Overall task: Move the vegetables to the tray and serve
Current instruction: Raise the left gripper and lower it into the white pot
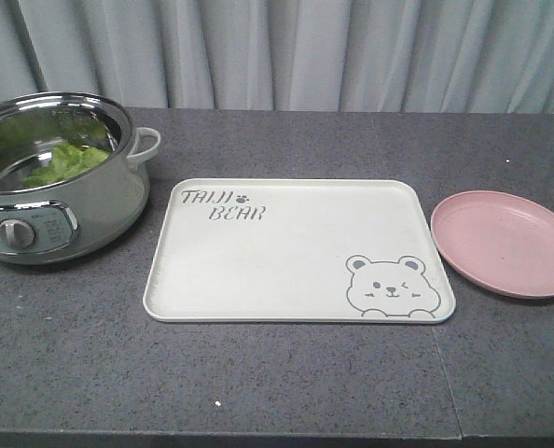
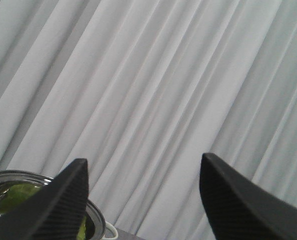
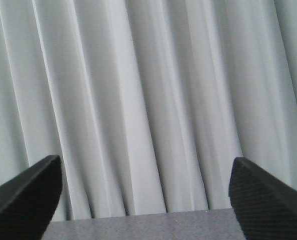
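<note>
Grey tabletop (image 1: 286, 383), lettuce (image 1: 67, 163) inside pot (image 1: 95, 213), tray (image 1: 286, 280) beside

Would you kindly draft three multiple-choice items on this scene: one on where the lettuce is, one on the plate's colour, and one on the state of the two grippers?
1. Where is the lettuce?
A. on the tray
B. in the pot
C. on the plate

2. What colour is the plate?
A. pink
B. blue
C. white

3. How do the left gripper and the right gripper stand?
A. both shut
B. both open
C. the left one shut on a leaf

Answers:
1 B: green leaves show inside the pot, while the tray is bare.
2 A: the round plate to the right of the tray is plainly pink.
3 B: in each wrist view the jaws stand wide apart, with only the curtain between them.
</note>
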{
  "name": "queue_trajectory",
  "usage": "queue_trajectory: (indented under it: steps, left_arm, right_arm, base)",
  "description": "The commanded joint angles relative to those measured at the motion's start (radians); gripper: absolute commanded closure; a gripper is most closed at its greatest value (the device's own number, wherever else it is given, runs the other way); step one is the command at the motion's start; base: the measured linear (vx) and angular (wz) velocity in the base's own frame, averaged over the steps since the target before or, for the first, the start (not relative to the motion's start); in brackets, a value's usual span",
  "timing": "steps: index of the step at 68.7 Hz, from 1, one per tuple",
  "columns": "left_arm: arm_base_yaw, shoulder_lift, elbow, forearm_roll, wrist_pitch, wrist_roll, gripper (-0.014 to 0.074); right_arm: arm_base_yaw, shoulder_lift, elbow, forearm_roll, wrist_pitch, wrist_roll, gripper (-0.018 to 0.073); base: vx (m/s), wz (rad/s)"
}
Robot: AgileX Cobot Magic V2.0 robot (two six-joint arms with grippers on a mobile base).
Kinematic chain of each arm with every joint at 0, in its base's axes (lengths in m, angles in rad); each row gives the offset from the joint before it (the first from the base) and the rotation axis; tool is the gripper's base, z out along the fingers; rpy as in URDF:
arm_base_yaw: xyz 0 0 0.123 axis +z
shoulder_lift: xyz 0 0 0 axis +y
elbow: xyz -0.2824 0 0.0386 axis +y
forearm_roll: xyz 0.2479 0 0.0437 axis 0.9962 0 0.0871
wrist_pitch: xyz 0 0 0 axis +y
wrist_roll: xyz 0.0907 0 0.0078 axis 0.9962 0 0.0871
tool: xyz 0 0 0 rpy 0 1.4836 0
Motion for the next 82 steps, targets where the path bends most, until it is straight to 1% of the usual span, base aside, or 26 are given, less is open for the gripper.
queue_trajectory:
  steps: [1,4,6,8,13,18,24,34,41,49,55,58,62,66,75,82]
  left_arm:
    - [0.004,0.060,-0.050,-0.006,-0.050,0.018,0.0111]
    - [0.004,0.110,-0.083,-0.003,-0.002,0.038,0.0111]
    - [0.004,0.149,-0.115,0.001,0.029,0.066,0.0111]
    - [0.004,0.194,-0.152,0.003,0.057,0.106,0.0111]
    - [0.004,0.318,-0.273,0.003,0.128,0.239,0.0111]
    - [0.004,0.467,-0.406,0.001,0.200,0.334,0.0111]
    - [0.004,0.644,-0.589,0.004,0.314,0.399,0.0111]
    - [0.004,0.922,-0.897,0.029,0.496,0.462,0.0111]
    - [0.004,1.103,-1.097,0.031,0.639,0.478,0.0111]
    - [0.007,1.324,-1.333,0.052,0.821,0.479,0.0111]
    - [0.007,1.475,-1.510,0.063,0.957,0.494,0.0111]
    - [0.007,1.546,-1.584,0.079,1.023,0.494,0.0111]
    - [0.007,1.627,-1.656,0.079,1.078,0.491,0.0111]
    - [0.007,1.698,-1.695,0.078,1.107,0.491,0.0111]
    - [0.011,1.796,-1.704,0.076,1.102,0.491,0.0111]
    - [0.019,1.843,-1.704,0.042,1.106,0.491,0.0111]
  right_arm:
    - [-0.003,0.034,-0.061,-0.029,-0.039,0.006,-0.0080]
    - [-0.003,0.055,-0.094,-0.050,-0.015,0.009,-0.0071]
    - [-0.003,0.069,-0.122,-0.071,0.009,0.009,-0.0066]
    - [-0.003,0.086,-0.152,-0.091,0.034,0.009,-0.0061]
    - [-0.003,0.136,-0.222,-0.127,0.100,0.010,-0.0055]
    - [-0.003,0.189,-0.271,-0.137,0.168,0.010,-0.0050]
    - [-0.003,0.242,-0.308,-0.137,0.224,0.009,-0.0045]
    - [-0.003,0.292,-0.315,-0.137,0.270,0.004,-0.0032]
    - [-0.003,0.323,-0.315,-0.137,0.321,0.005,-0.0030]
    - [-0.003,0.344,-0.315,-0.136,0.376,0.004,-0.0030]
    - [-0.003,0.343,-0.315,-0.136,0.409,0.003,-0.0030]
    - [-0.003,0.343,-0.315,-0.136,0.422,0.002,-0.0030]
    - [-0.003,0.343,-0.315,-0.134,0.435,0.000,-0.0030]
    - [-0.003,0.343,-0.315,-0.134,0.448,-0.001,-0.0030]
    - [-0.003,0.343,-0.315,-0.133,0.481,-0.008,-0.0030]
    - [-0.003,0.343,-0.315,-0.130,0.484,-0.027,-0.0030]
  base:
    - [0.00,0.00]
    - [0.00,0.00]
    - [0.00,0.00]
    - [0.00,0.00]
    - [0.00,0.00]
    - [0.00,0.00]
    - [0.00,0.00]
    - [0.00,0.00]
    - [0.00,0.00]
    - [0.00,0.00]
    - [0.00,0.00]
    - [0.00,0.00]
    - [0.00,0.00]
    - [0.00,0.00]
    - [0.00,0.00]
    - [0.00,0.00]
